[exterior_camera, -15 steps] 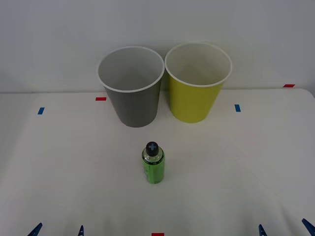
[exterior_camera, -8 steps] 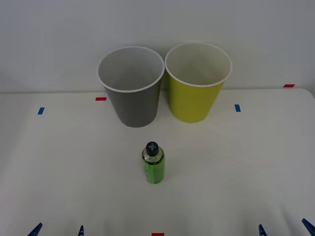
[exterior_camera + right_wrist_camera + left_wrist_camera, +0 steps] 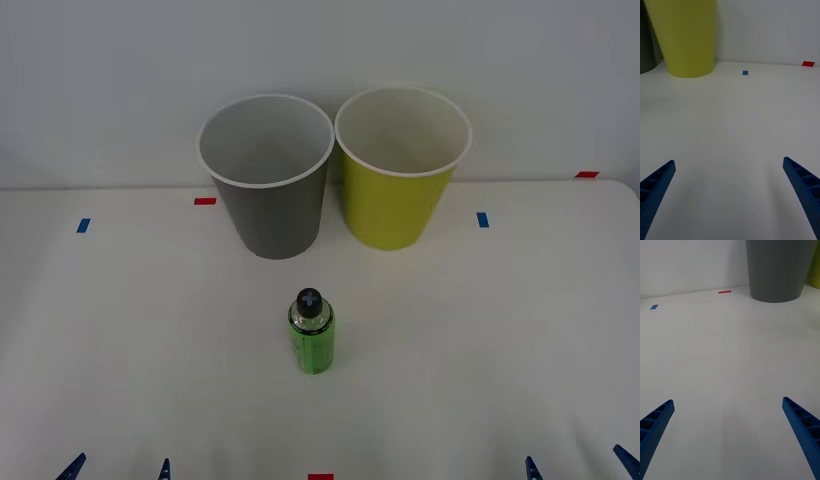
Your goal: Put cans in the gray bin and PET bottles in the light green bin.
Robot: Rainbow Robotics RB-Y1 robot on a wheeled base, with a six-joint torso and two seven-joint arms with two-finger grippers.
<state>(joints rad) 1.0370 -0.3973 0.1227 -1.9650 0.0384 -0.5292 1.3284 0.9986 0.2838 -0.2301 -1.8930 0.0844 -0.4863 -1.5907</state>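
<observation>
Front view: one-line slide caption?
Green PET bottle stands upright on the white table, before the gray bin and light green bin.

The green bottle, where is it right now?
In the front view, the bottle stands upright mid-table, apart from the gray bin and green bin behind it.

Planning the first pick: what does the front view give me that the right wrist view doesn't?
Front view alone: the PET bottle standing upright on the table, nearer than both bins, and the open white insides of the gray bin. Right wrist view alone: the right gripper close up, fingers spread open over bare table. Both: the light green bin, the gray bin beside it, and blue and red tape marks.
</observation>
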